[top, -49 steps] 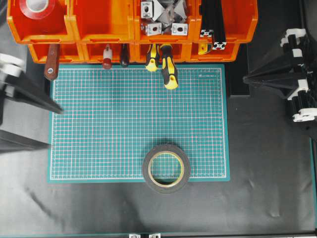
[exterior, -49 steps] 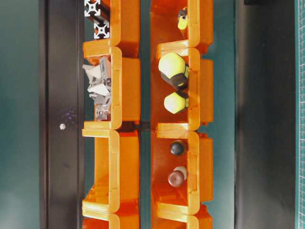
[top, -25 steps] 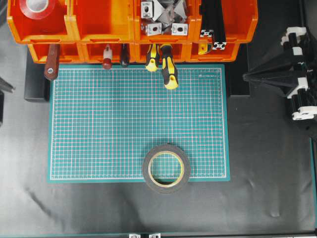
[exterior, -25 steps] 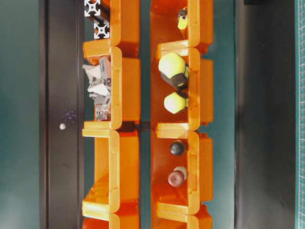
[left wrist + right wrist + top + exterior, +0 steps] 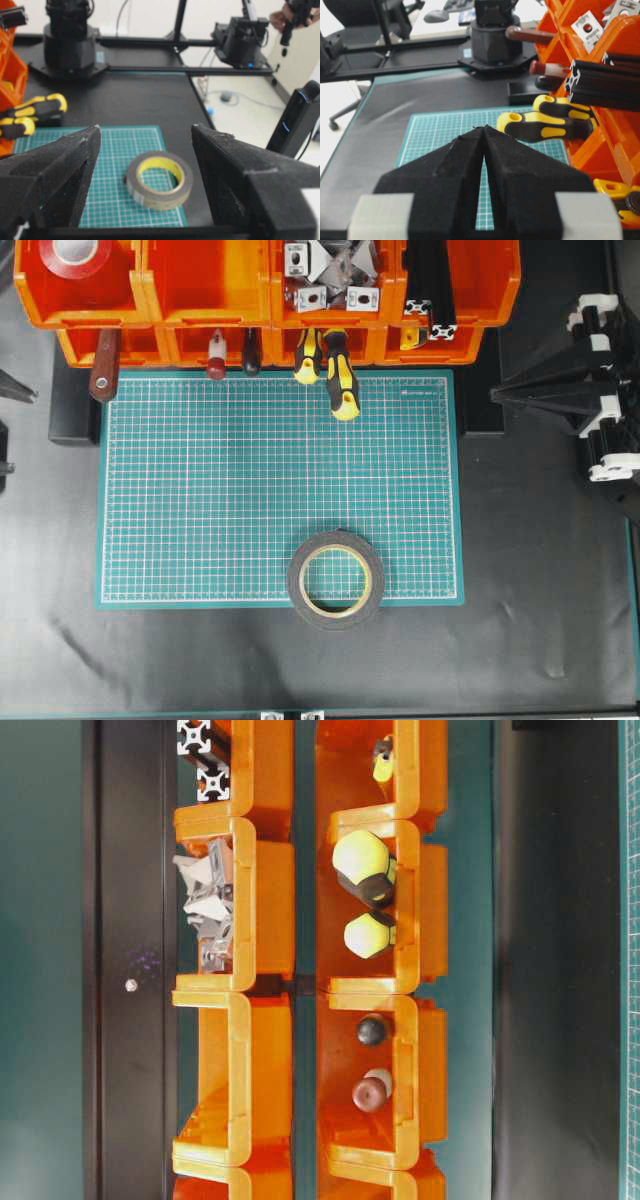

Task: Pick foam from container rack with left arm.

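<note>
One foam roll (image 5: 336, 579) lies flat at the cutting mat's (image 5: 200, 490) near edge, outside the container rack (image 5: 200, 290). Left pincer (image 5: 145, 150) apart, empty; right pincer (image 5: 484, 131) together. Two yellow-black screwdrivers (image 5: 340, 380).

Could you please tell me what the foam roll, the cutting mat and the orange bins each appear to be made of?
The foam roll: a matte black, slightly fuzzy outer band, likely foam, on a smooth cream-yellow liner, perhaps paper. The cutting mat: a flat green sheet with a printed white grid, probably vinyl or rubber. The orange bins: glossy moulded plastic, judging by their highlights and rounded rims.
</note>
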